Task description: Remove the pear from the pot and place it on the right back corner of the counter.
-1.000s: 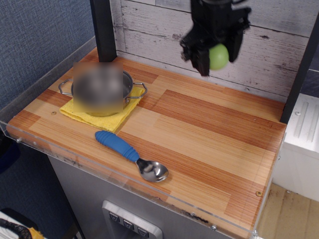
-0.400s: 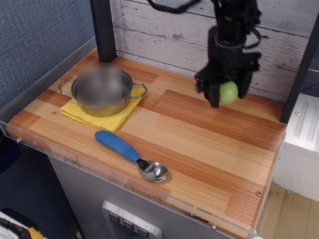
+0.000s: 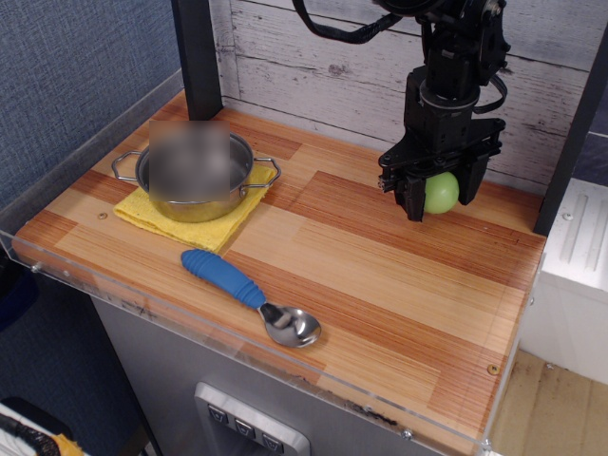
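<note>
The light green pear [image 3: 441,193] is held between the fingers of my black gripper [image 3: 439,197], low over the right back part of the wooden counter [image 3: 380,266], close to the back wall. I cannot tell whether the pear touches the wood. The gripper is shut on the pear. The shiny steel pot [image 3: 196,176] with wire loop handles stands far to the left on a yellow cloth [image 3: 192,220]; its inside is blurred.
A blue-handled metal spoon [image 3: 249,294] lies near the front edge. A black post [image 3: 198,57] stands at the back left. A white plank wall [image 3: 323,57] runs behind the counter. A clear acrylic rim [image 3: 190,323] edges the counter.
My gripper has carried the pear down and to the right, from high above the counter's back middle to just above the right back corner area.
</note>
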{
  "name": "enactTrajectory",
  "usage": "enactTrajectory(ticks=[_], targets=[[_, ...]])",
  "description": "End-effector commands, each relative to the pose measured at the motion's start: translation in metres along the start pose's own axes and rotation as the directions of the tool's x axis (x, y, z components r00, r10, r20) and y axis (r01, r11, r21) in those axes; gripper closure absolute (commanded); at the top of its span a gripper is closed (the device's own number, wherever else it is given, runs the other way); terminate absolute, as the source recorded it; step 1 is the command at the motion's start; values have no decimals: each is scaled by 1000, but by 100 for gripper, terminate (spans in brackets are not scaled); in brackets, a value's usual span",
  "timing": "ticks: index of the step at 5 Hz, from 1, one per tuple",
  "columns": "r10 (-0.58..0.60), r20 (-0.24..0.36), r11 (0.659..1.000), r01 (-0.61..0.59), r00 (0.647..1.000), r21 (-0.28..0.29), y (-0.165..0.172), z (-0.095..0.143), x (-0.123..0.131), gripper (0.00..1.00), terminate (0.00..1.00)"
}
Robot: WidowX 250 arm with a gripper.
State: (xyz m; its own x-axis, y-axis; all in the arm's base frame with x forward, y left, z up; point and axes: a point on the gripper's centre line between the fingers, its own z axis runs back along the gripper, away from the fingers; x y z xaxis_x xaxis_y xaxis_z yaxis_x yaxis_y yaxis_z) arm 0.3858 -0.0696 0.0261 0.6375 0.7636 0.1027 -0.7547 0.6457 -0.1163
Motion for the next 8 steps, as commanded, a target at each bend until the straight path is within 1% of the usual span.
enactTrajectory(ticks=[1,2,3,4,5,6,7,8], targets=[[19,24,1000,-18,1000,-25,5,16,3,0,0],[18,37,1000,-18,999,-16,8,19,3,0,0],[21,40,999,-20,999,-26,10,23,4,0,0],[25,16,997,-24,1000,-68,10,34,6,0,0],[24,18,994,-22,1000,-104,10,49,5,0,0],[36,24,988,-32,999,-150,15,72,5,0,0],[74,74,985,-61,995,-161,24,98,4,0,0],[103,75,979,-88,992,-185,34,118,3,0,0]])
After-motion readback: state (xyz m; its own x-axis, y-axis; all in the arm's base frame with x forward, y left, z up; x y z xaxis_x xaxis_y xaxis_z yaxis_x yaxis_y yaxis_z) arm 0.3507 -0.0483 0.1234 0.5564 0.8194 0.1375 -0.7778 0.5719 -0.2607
